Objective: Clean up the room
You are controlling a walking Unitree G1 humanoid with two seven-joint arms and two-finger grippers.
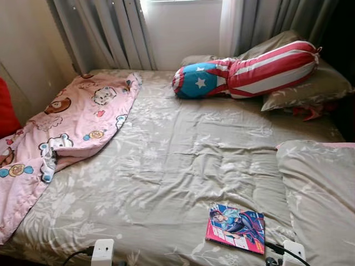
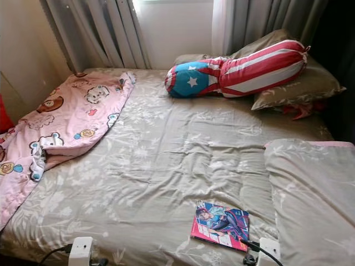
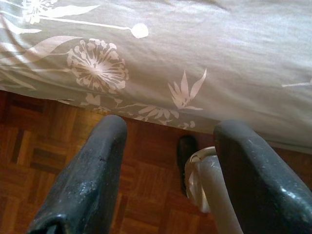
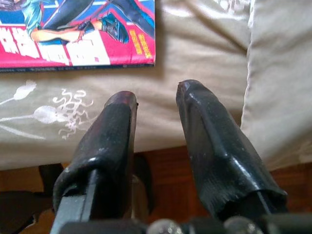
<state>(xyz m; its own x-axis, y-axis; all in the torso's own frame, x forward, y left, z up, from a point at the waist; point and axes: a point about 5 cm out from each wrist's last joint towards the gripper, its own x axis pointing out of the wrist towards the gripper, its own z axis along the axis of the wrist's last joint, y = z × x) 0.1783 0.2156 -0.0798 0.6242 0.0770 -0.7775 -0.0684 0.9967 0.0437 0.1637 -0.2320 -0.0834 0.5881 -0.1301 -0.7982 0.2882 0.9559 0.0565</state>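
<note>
**Comic book at near edge of bed: pick pending**

Your comic book [image 1: 236, 228] lies flat on the bed [image 1: 183, 160], near its front edge. Judged light, thin, floppy, with a slick cover: pinch the edge nearest you. Right gripper [image 4: 156, 105] hovers just short of it, fingers parted narrowly, empty. Left gripper [image 3: 168, 141] hangs wide, empty, by the bed's edge. Grey blanket [image 1: 319, 194] sits just beside the book; pink blanket [image 1: 61, 138] well apart.
</note>
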